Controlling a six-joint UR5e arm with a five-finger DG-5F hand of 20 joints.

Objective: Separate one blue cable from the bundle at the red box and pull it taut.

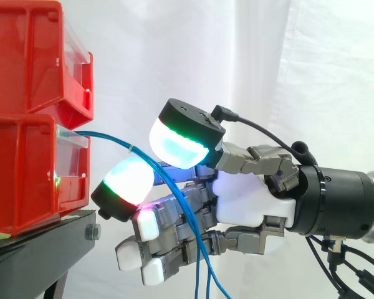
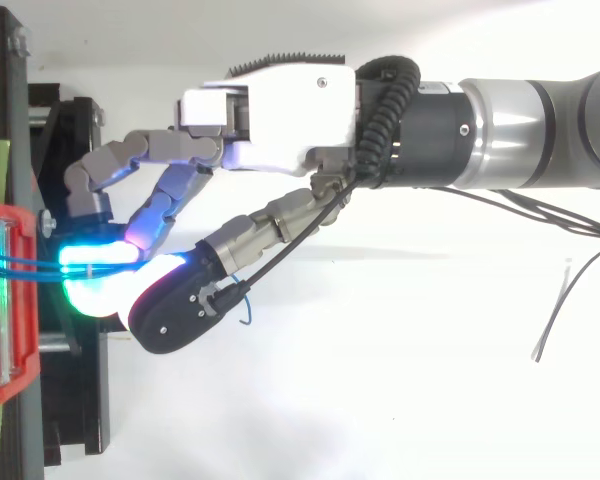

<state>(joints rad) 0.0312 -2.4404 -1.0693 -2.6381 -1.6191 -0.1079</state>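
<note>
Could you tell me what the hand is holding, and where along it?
It cannot be told: the blue cables run from the red bin past the hand, but any grip is unclear.

Left: stacked red bins [image 1: 31, 124] on black stand [image 1: 43, 240], blocking. Narrow gap between bins and hand [image 1: 243, 199], crossed by blue cables [image 1: 109, 137] draping down before hand. Open room above hand

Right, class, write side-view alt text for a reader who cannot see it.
A robot hand comes in from the right to thin blue cables that leave the lower red plastic bin, cross the hand and hang down. The bin sits on a black stand.
</note>
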